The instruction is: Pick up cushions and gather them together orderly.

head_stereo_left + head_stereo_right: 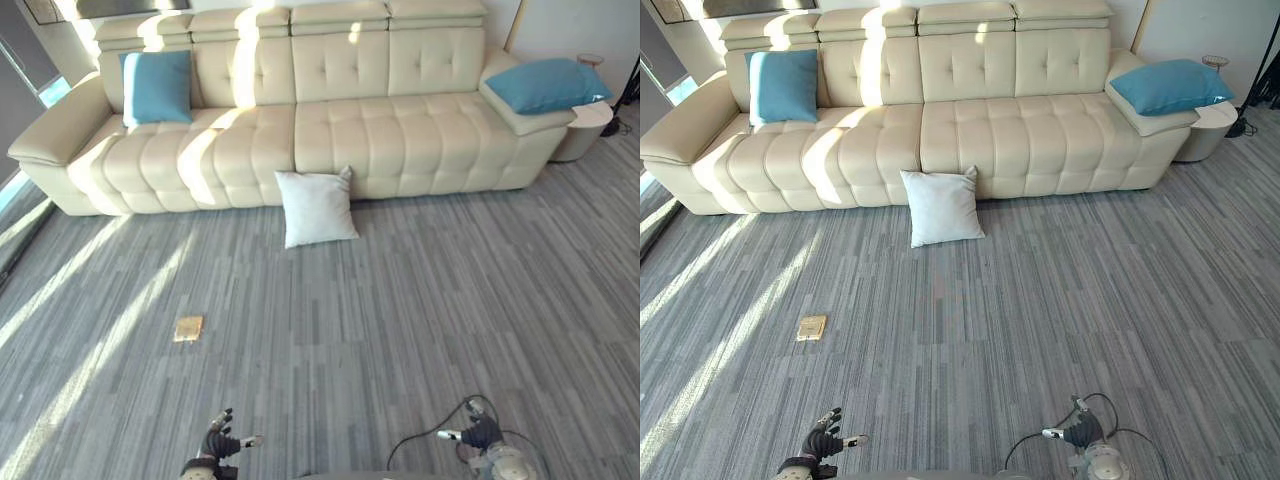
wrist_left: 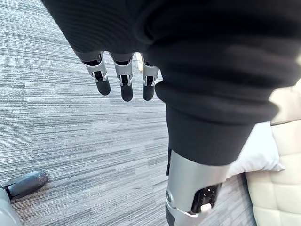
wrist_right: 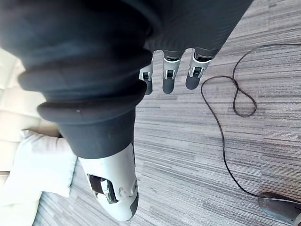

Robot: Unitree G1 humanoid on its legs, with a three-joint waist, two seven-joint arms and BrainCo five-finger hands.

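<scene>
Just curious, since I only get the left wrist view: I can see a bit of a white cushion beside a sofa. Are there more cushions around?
Observer: Yes, a blue cushion leans upright on the seat at the left end of the sofa.
Visitor: Any others?
Observer: A second blue cushion lies on the right armrest.
Visitor: Where along the sofa is the white one?
Observer: The white cushion stands on the floor, leaning against the sofa's front near its middle.
Visitor: Is the other hand holding anything?
Observer: No, the right hand hangs over the floor with straight fingers, holding nothing.
</scene>
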